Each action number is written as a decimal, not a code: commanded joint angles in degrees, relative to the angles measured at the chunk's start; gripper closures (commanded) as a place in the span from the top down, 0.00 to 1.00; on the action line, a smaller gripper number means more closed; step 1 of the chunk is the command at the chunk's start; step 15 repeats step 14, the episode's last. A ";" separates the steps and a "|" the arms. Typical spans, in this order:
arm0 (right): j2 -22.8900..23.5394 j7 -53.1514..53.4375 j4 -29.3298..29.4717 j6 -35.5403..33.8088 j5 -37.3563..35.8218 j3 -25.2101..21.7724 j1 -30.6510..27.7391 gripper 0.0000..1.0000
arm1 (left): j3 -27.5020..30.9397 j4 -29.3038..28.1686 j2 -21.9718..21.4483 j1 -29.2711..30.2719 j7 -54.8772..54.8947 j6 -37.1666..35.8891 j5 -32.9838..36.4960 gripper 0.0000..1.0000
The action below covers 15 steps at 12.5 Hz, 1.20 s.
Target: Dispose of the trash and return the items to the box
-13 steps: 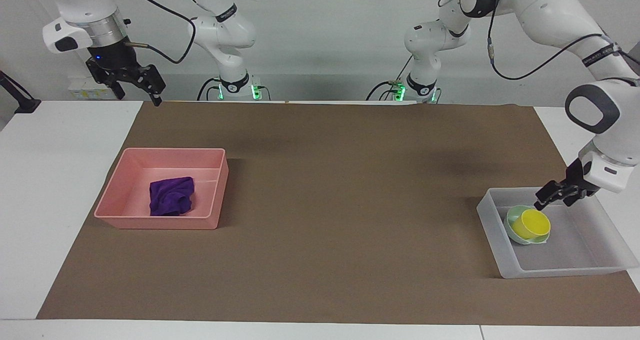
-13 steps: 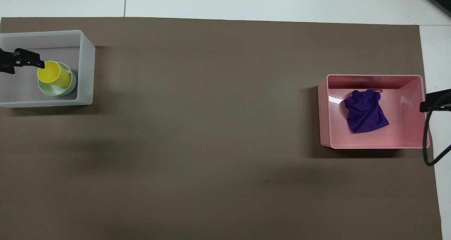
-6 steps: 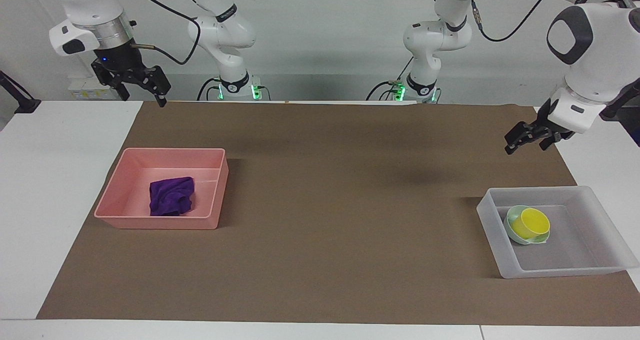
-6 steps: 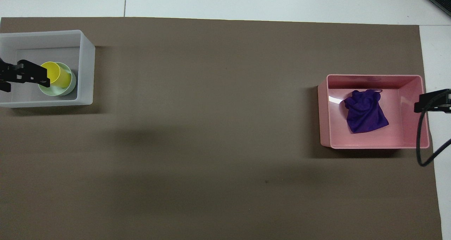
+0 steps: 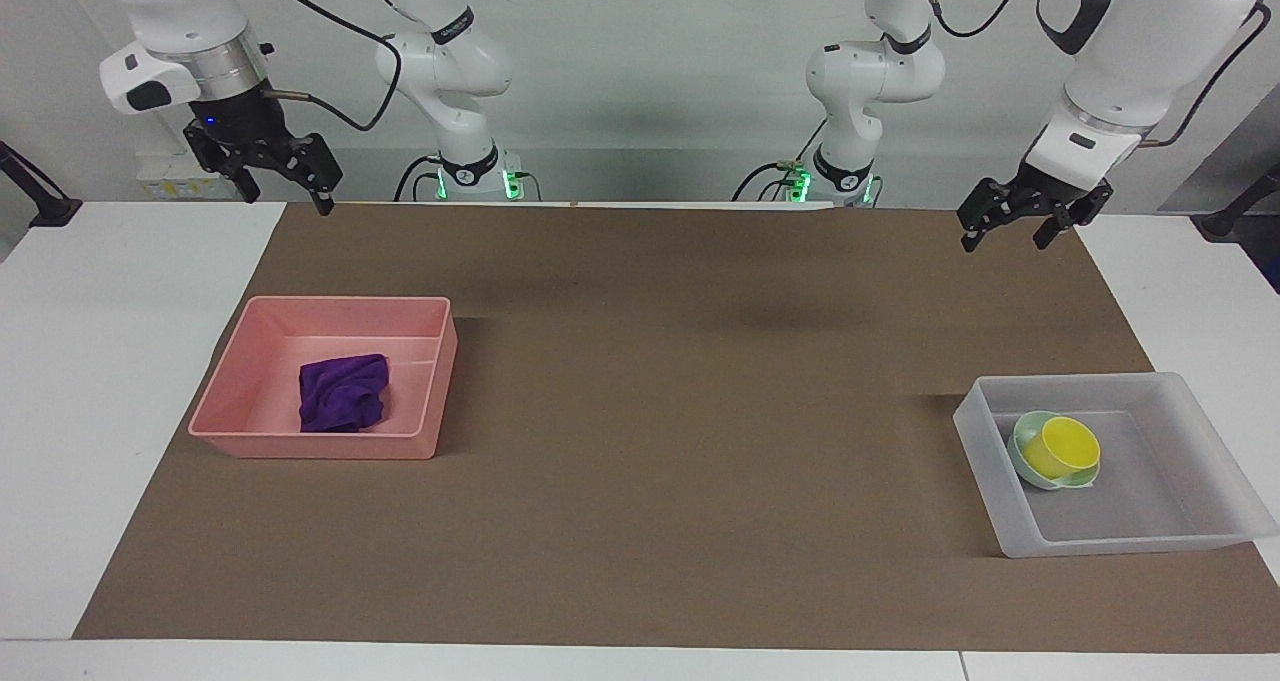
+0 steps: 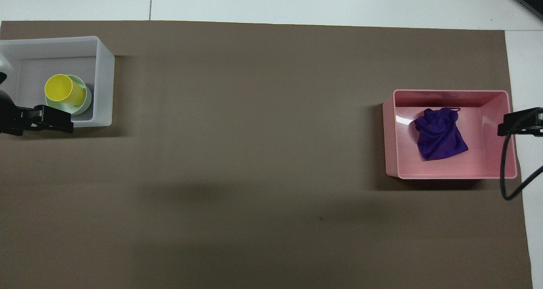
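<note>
the cloth [image 5: 343, 393], a crumpled deep-purple soft fabric with a thin loop at one corner, lies in the pink tray [image 5: 228, 397], a smooth rectangular plastic tub with rounded corners toward the right arm's end of the table. the box [image 5: 984, 461], a shallow translucent whitish tub, sits toward the left arm's end, its outer edge cut off in the overhead view. in it the yellow cup [image 5: 1062, 447] lies tilted inside the pale mint bowl [image 5: 1028, 452], a wider round dish; most of the bowl is hidden by the cup. both tubs rest on a matte brown mat [image 5: 680, 411].

the left gripper [image 5: 1010, 223] hangs in the air by the box's wall nearest the robots, fingers spread and holding nothing. in the overhead view only its dark tip shows, overlapping the box's near wall. the right gripper [image 5: 283, 172] hangs by the pink tray's outer end, fingers spread and empty; overhead it is mostly cut off at the frame edge.
</note>
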 commanded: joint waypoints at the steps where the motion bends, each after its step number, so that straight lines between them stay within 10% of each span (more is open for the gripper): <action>1: -1.27 -1.28 -1.61 1.55 0.70 -1.86 2.07 1.00 | 0.42 -0.68 -0.48 0.84 0.05 -0.07 1.31 1.00; 15: -1.09 -1.11 -2.66 2.16 1.22 -5.31 5.33 1.00 | -1.26 1.79 2.16 1.99 -0.21 -0.51 1.05 1.00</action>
